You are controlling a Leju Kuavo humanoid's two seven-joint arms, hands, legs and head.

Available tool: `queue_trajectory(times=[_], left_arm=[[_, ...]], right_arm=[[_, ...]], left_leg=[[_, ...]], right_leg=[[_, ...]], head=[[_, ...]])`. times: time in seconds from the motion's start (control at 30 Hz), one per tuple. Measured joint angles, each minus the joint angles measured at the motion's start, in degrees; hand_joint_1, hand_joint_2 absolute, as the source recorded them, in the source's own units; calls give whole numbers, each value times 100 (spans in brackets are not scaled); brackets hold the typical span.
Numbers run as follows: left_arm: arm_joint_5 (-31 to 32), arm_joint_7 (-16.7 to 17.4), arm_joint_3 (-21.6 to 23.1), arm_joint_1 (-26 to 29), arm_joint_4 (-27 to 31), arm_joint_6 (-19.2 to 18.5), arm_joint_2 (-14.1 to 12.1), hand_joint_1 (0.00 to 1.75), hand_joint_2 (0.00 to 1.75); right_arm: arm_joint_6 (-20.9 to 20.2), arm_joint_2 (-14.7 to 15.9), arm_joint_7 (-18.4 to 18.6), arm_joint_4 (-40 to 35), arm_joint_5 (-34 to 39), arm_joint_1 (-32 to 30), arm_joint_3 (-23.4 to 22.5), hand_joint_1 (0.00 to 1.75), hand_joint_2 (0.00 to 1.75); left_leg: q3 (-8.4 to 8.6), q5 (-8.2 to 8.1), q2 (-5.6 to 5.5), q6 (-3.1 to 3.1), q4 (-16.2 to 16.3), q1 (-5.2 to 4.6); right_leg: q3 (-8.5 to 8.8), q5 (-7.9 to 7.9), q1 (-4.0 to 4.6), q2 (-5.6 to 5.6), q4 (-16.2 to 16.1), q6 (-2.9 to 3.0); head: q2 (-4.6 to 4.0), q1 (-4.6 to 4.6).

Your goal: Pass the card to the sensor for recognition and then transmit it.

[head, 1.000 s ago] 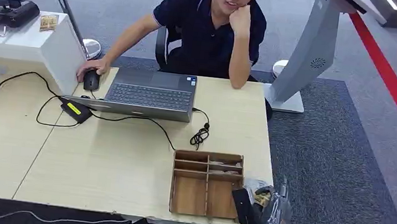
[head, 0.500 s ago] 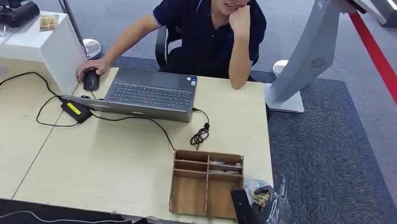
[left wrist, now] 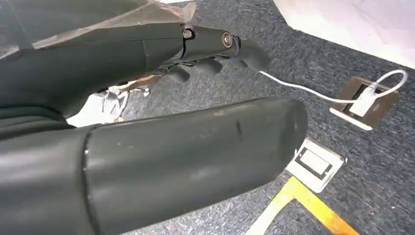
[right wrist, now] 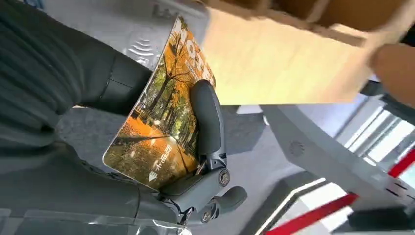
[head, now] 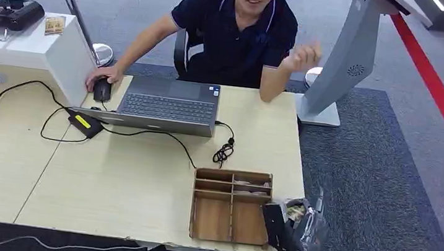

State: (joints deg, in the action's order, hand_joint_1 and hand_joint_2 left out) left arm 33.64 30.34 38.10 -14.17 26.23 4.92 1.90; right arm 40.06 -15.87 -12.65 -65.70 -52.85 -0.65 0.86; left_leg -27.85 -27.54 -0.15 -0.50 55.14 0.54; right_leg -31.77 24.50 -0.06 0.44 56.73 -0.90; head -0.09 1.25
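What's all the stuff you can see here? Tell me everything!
Light wooden table: one, under everything.
Grey open laptop: one, at the table's far side.
Black computer mouse: one, beside the laptop, under a person's hand.
Black power adapter with yellow label: one, in front of the laptop, cable attached.
Brown wooden compartment tray: one, near the table's front corner.
White box: one, far left of the table.
Orange autumn-tree picture card: one, held by the right robot hand.
Person in dark polo shirt: one, seated behind the laptop.
Right robot hand: dark, grips the card.
Left robot hand: dark, hanging over grey carpet.
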Motion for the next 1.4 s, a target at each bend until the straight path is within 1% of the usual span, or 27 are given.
queue_trajectory(times=[0.17, 0.3, 0.5, 0.73, 0.9, 0.97, 1.1, 1.4], left_arm=[[63, 0, 11, -63, 0, -153, 9, 0, 0], [125, 0, 28, -104, 0, -251, 24, 0, 0], [216, 0, 74, -170, -17, -339, 83, 0, 0], [291, -7, 140, -240, -44, -398, 164, 0, 0], [326, -33, 164, -276, -68, -430, 197, 0, 0], [334, -90, 175, -297, -100, -433, 203, 0, 0], [341, -111, 192, -322, -146, -430, 214, 0, 0], [358, -175, 254, -387, -240, -430, 240, 0, 0]], right_arm=[[-2, 15, 234, -396, 105, 47, 370, 175, 175], [-2, 46, 444, -702, 197, 164, 759, 175, 175], [-4, 94, 572, -1049, 297, 411, 1311, 175, 175], [-7, 118, 750, -1237, 376, 732, 1792, 175, 175], [-7, 142, 750, -1304, 393, 792, 1971, 175, 175], [-7, 157, 678, -1329, 400, 791, 2019, 175, 175], [-7, 160, 535, -1377, 419, 768, 2032, 175, 175], [-7, 166, 520, -1447, 435, 749, 2032, 175, 175]], left_leg=[[-1, 0, 0, 0, 0, 0], [-1, 2, 0, -1, 0, -1], [-1, 7, 0, 0, 0, -1], [-3, 13, -2, -5, 0, -1], [-7, 16, 0, -7, 0, -1], [-7, 17, 0, -9, 0, -1], [-7, 18, 0, -9, 0, -1], [-9, 22, 0, -6, 0, -1]], right_leg=[[0, 0, 0, 0, 0, 0], [-1, -3, -1, 0, 0, -2], [-1, -7, 0, -1, 0, -1], [-5, -13, 0, -2, 0, 2], [-9, -16, 0, -1, 0, 4], [-11, -18, 0, -1, 0, 6], [-12, -19, 0, -1, 0, 6], [-13, -24, 0, -1, 0, 3]], head=[[0, -2], [0, -2], [0, -2], [0, -2], [0, -2], [0, 0], [0, -2], [0, -4]])
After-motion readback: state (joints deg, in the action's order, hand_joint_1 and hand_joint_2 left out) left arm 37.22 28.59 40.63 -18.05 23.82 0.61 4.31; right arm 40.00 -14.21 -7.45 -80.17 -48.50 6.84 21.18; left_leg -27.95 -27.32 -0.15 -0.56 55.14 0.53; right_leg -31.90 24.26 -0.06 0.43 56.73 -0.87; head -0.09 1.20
